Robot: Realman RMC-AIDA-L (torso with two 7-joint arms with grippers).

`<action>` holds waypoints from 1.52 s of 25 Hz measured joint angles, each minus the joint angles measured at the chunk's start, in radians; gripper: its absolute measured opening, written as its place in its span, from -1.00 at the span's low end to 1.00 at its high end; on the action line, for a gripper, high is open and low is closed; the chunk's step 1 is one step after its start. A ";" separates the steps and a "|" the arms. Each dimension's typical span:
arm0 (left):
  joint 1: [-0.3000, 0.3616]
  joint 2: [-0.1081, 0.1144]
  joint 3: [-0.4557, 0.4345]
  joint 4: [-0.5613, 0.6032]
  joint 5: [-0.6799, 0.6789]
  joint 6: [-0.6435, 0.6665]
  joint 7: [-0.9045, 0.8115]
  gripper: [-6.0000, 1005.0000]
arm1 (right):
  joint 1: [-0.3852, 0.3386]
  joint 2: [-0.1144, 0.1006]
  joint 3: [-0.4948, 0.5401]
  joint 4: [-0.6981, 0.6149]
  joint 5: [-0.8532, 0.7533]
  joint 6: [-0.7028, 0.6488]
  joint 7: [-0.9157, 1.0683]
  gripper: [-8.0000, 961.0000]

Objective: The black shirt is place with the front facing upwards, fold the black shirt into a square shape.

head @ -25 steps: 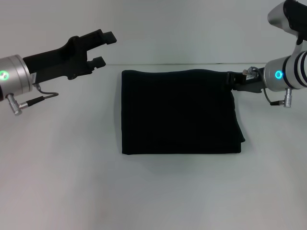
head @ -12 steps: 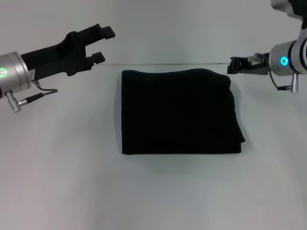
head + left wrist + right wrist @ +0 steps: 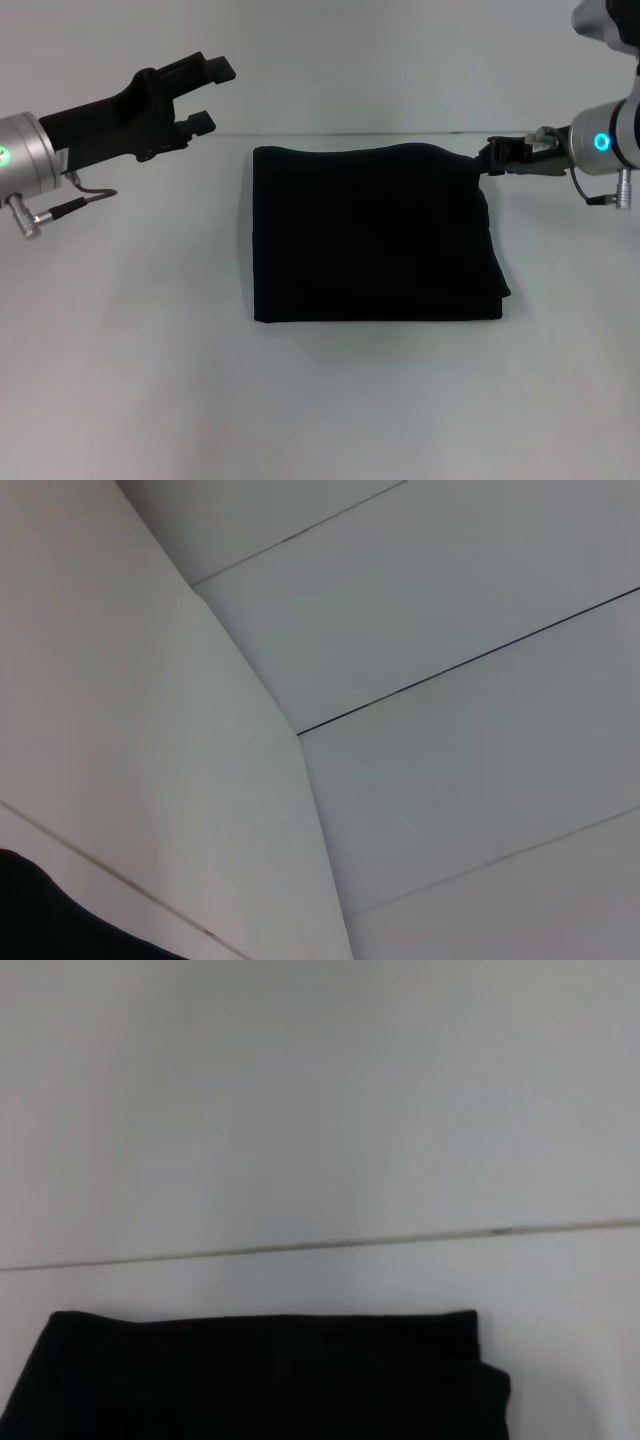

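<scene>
The black shirt (image 3: 370, 235) lies folded into a roughly square block in the middle of the white table, and no print shows. Its far edge also shows in the right wrist view (image 3: 270, 1375). My left gripper (image 3: 208, 94) is open and empty, held above the table off the shirt's far left corner. My right gripper (image 3: 493, 157) is right at the shirt's far right corner. I cannot tell whether it touches the cloth.
The white table (image 3: 130, 360) surrounds the shirt on all sides. Its far edge meets a white wall (image 3: 350, 60) just behind the shirt. The left wrist view shows white wall panels (image 3: 420, 680) and a dark corner of the shirt.
My right gripper rose slightly at the shirt's far right corner, with the arm drawn further right. My left gripper barely moved. The shirt has not moved.
</scene>
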 joint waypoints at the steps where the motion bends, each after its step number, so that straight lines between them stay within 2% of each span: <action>1: -0.001 0.000 0.000 0.000 0.000 -0.002 0.000 0.73 | -0.002 0.002 0.002 0.006 0.001 0.006 0.002 -0.75; 13: -0.012 0.000 0.000 -0.001 0.000 -0.026 0.001 0.72 | 0.008 0.032 -0.004 0.043 -0.002 0.078 0.006 -0.21; 16: -0.012 0.000 0.000 -0.001 0.000 -0.037 0.003 0.72 | 0.011 0.042 -0.004 0.056 -0.005 0.103 0.008 -0.15; 21: -0.013 0.004 -0.001 -0.001 0.000 -0.048 0.003 0.71 | 0.019 0.043 -0.015 0.069 -0.010 0.120 0.008 -0.27; 27: -0.016 0.005 -0.002 -0.001 0.000 -0.054 0.003 0.71 | 0.026 0.042 -0.021 0.054 -0.010 0.117 0.008 -0.74; 32: -0.018 0.006 -0.002 -0.002 -0.001 -0.053 0.003 0.70 | 0.029 0.038 -0.040 -0.007 -0.035 0.073 0.031 -0.98; 35: -0.015 0.008 -0.002 -0.003 -0.008 -0.048 0.003 0.70 | 0.022 0.036 -0.040 -0.083 -0.068 -0.001 0.064 -0.98; 38: -0.010 0.009 -0.002 -0.003 -0.020 -0.044 0.003 0.70 | 0.000 0.037 -0.041 -0.218 -0.114 -0.105 0.103 -0.98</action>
